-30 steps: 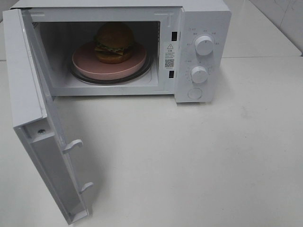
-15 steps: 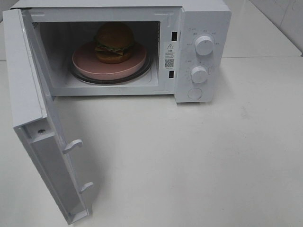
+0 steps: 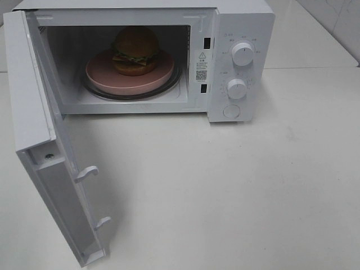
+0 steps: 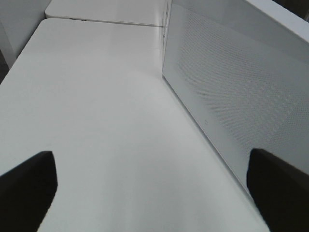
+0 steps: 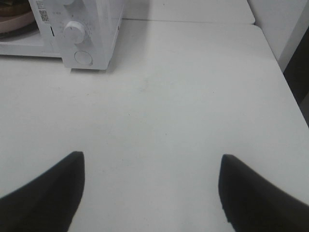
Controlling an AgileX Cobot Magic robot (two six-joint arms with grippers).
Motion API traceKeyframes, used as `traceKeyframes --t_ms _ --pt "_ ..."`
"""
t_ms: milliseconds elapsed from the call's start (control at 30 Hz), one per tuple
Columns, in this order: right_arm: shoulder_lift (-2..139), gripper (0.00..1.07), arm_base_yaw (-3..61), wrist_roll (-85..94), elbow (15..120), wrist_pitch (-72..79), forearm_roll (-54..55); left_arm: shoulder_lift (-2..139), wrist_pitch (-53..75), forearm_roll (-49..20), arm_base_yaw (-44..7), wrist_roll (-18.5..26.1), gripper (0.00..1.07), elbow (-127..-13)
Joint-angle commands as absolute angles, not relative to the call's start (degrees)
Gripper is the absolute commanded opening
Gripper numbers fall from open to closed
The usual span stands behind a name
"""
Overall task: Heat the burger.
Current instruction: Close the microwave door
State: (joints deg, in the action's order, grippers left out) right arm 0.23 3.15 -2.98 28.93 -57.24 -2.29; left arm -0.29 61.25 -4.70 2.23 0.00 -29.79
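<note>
No change observed. Across the high-camera pictures from a second ago to now, nothing has shifted. The small round burger with the brown domed bun (image 3: 135, 49) lies at the same spot inside the white box-shaped microwave oven (image 3: 247, 22). The oven's white hinged door (image 3: 34, 101) stands swung out at the same angle. The wrist views have no earlier pictures for comparison.
</note>
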Motion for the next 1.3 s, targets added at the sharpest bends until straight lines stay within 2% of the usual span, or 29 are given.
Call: traceKeyframes --t_ms 33,1300 --pt "-1.83 0.76 2.69 -2.23 28.59 -56.95 -2.01 -1.20 61.36 -4.53 2.18 0.00 1.00 -29.74" --pt "-1.83 0.75 2.69 -1.95 28.59 -56.95 -1.66 -1.09 61.36 -4.58 2.18 0.00 1.00 -29.74"
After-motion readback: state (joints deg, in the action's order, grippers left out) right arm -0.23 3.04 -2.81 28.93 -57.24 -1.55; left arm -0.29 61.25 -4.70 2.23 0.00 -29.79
